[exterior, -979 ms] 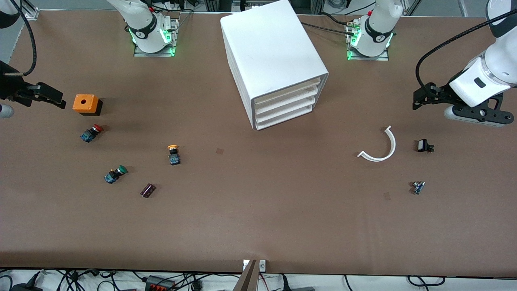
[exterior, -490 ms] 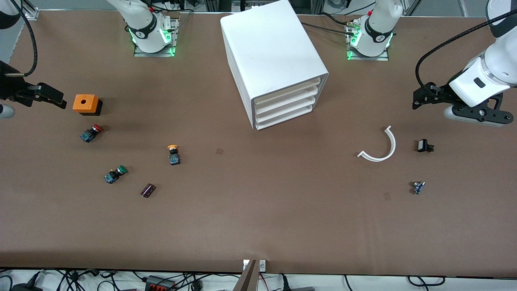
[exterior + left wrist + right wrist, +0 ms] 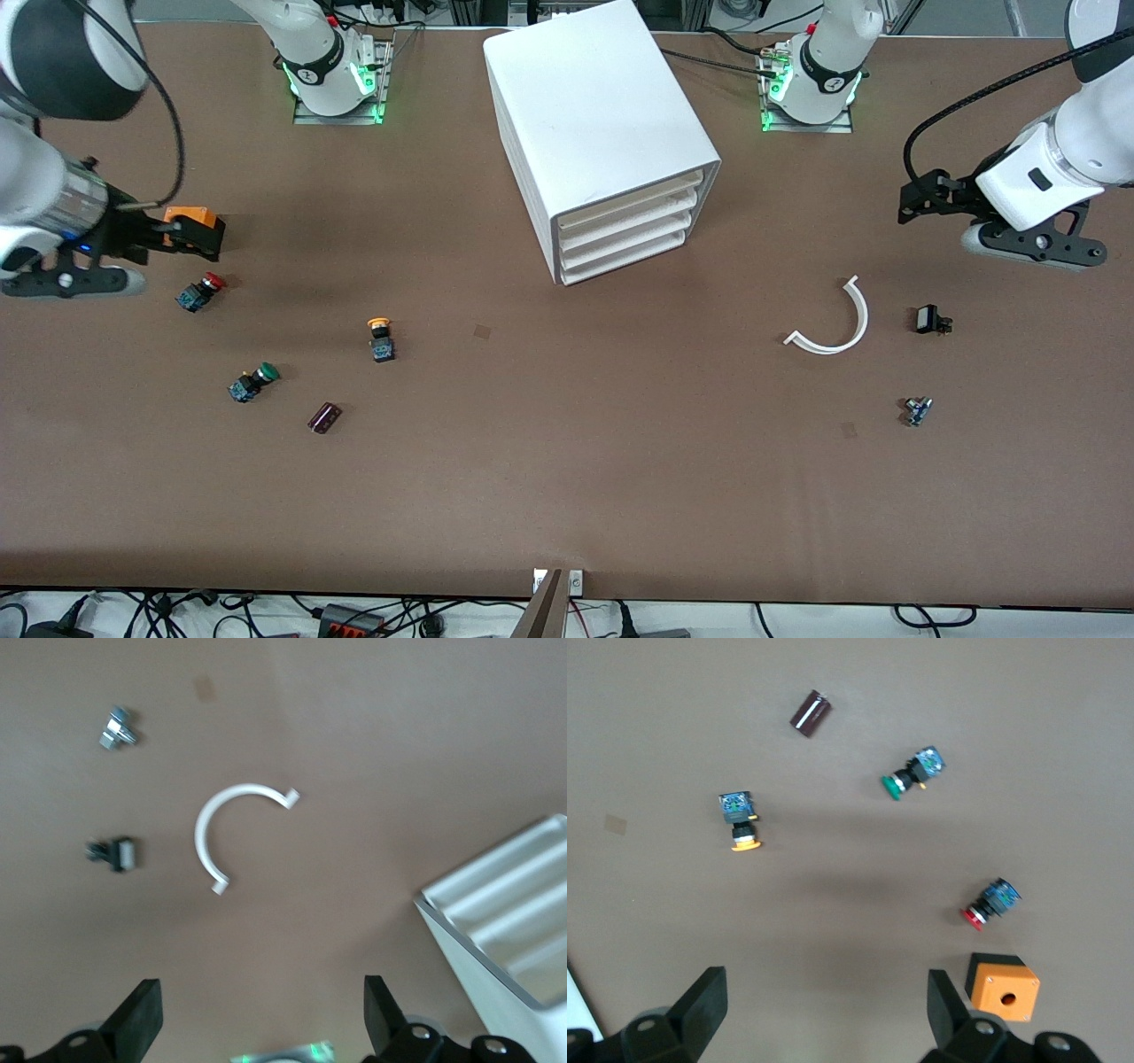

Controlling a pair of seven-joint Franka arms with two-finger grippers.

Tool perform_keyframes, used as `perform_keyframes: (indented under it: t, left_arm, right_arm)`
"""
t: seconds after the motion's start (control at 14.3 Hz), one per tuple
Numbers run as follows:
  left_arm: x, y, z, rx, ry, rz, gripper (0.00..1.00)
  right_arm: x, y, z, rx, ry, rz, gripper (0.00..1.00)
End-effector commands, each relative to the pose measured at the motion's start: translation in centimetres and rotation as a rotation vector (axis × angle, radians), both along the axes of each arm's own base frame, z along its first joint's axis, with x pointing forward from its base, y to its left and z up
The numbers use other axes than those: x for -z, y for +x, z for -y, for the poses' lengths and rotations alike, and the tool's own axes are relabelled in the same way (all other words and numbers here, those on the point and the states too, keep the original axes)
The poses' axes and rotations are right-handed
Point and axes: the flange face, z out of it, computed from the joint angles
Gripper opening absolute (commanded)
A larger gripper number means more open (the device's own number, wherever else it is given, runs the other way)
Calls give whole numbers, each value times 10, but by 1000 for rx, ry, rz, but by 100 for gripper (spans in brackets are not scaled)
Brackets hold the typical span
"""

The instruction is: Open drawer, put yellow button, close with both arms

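Only the right wrist view shows the orange box [image 3: 1002, 987] whole.

Two white jointed arms with dark grey joint bands. Round white bases ringed in black, lit green at the foot, bolted on metal plates. Black two-finger claws: left claw [image 3: 912, 206], right claw [image 3: 199, 232]. Black cable looping along each forearm. Black bracket under each wrist, with visible screw holes.
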Motion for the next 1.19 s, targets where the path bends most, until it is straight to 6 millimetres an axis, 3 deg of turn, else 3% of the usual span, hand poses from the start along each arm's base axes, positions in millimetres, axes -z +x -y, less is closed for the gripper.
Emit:
perform_keyframes:
  t: [0.0,0.21,0.42,0.7,0.98,1.12]
  left_arm:
    - [8,-5,13,26,-81,-104,100]
    - [33,-13,41,69,-237,-280,100]
    - [79,-5,54,114,-362,-384,100]
    - [154,14,96,210,-595,-269,100]
    - [211,-7,137,199,-756,-151,100]
    - [225,-19,143,185,-859,-130,100]
  right_arm:
    - [22,7,-26,-33,3,-15,100]
    - [58,16,-52,-73,-4,-47,100]
    - [92,25,-74,-106,-8,-54,100]
    - [147,34,-86,-120,-15,-100,100]
    - [204,42,-103,-122,12,-110,100]
    - [230,44,-108,-99,46,-119,100]
